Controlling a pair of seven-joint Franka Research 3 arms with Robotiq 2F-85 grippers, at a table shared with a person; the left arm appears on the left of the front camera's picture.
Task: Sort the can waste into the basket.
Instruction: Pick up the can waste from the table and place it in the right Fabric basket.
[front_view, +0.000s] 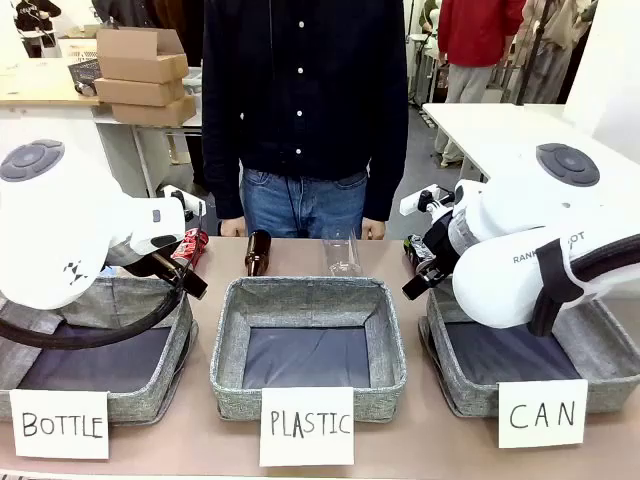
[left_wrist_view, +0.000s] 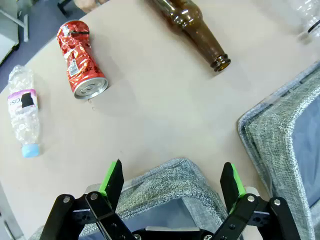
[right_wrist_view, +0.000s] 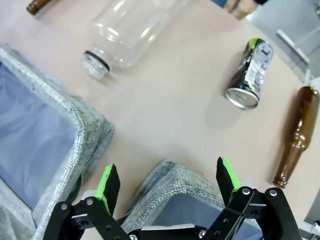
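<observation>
Three grey fabric bins stood in a row along the near edge of the table (front_view: 180, 450). Each carried a handwritten card facing the robot's side, apparently so every kind of waste had its own marked place. The BOTTLE bin (front_view: 150, 400) sat at the near left corner, the PLASTIC bin (front_view: 225, 350) in the middle, and the basket (front_view: 455, 385) marked CAN at the near right corner; its dark lining looked bare.

The left gripper (left_wrist_view: 172, 175) hung above the far corner of the BOTTLE bin, fingers spread wide and holding nothing. The right gripper (right_wrist_view: 167, 175) hung the same way over a far corner of the basket, also spread and empty. Both looked poised to survey the waste before reaching.

Beyond the bins, the red can (left_wrist_view: 80, 60) lay on its side toward the far left of the table, well apart from the basket, so it probably called for a carry across. The black can (right_wrist_view: 249, 75) lay on its side toward the far right, near the basket, with a brown bottle (right_wrist_view: 292, 137) beside it.

A person (front_view: 300, 100) stood at the far edge, hands resting there, seemingly just watching.
</observation>
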